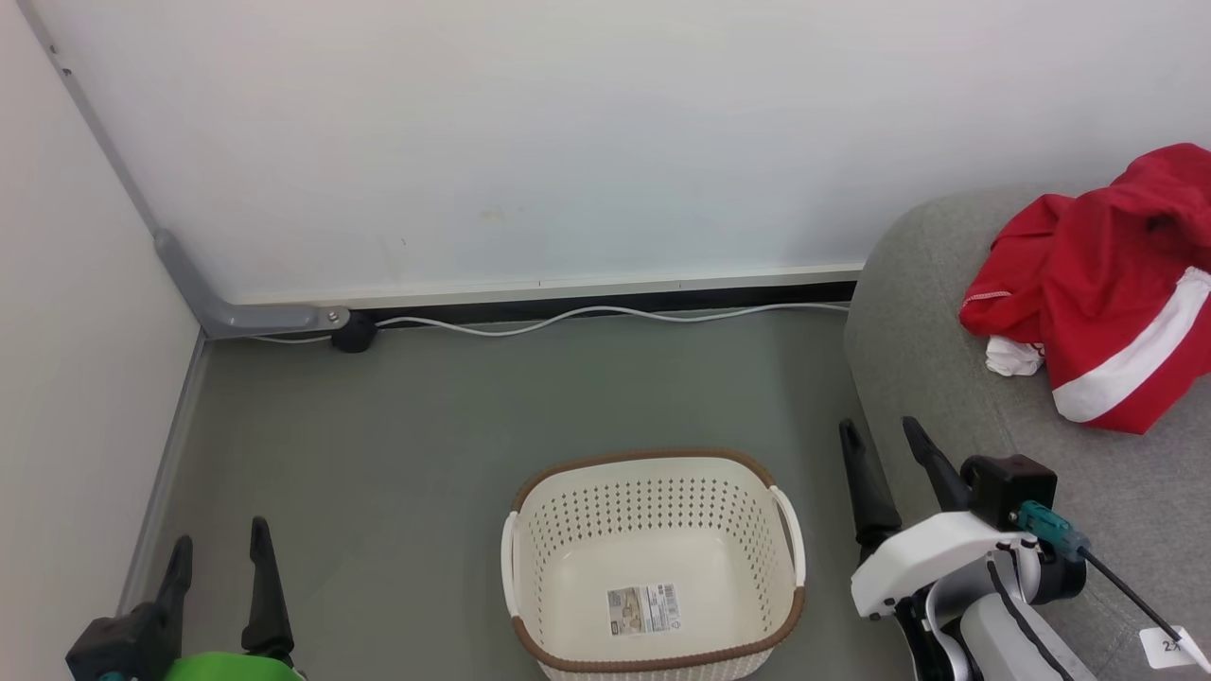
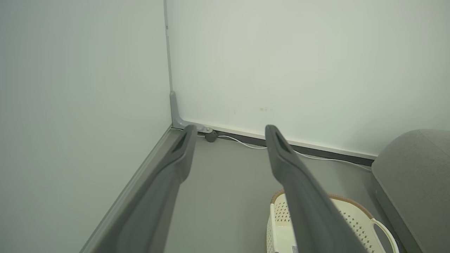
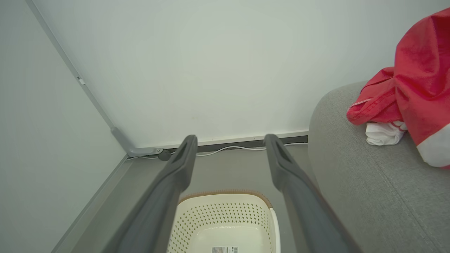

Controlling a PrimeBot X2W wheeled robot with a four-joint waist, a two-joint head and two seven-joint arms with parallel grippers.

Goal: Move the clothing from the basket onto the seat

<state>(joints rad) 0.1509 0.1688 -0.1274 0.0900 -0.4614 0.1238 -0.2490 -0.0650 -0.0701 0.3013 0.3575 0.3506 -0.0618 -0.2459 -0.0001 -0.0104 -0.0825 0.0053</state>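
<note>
The red clothing (image 1: 1097, 284) with a broad white stripe lies bunched on the grey seat (image 1: 927, 378) at the right; in the right wrist view the clothing (image 3: 418, 80) rests on the seat (image 3: 365, 196). The cream basket (image 1: 653, 567) stands on the floor with nothing in it but a barcode sticker. My right gripper (image 1: 878, 433) is open between basket and seat, fingers spread and holding nothing. At the lower left my left gripper (image 1: 219, 541) stands open over the floor, well left of the basket. The basket's rim (image 2: 351, 207) shows in the left wrist view, its inside (image 3: 225, 225) in the right wrist view.
White walls meet in a corner at the left (image 1: 180, 274). A white cable (image 1: 587, 315) runs along the baseboard behind the basket, by a small dark foot (image 1: 354, 333). Grey floor (image 1: 397, 454) lies between wall, basket and seat.
</note>
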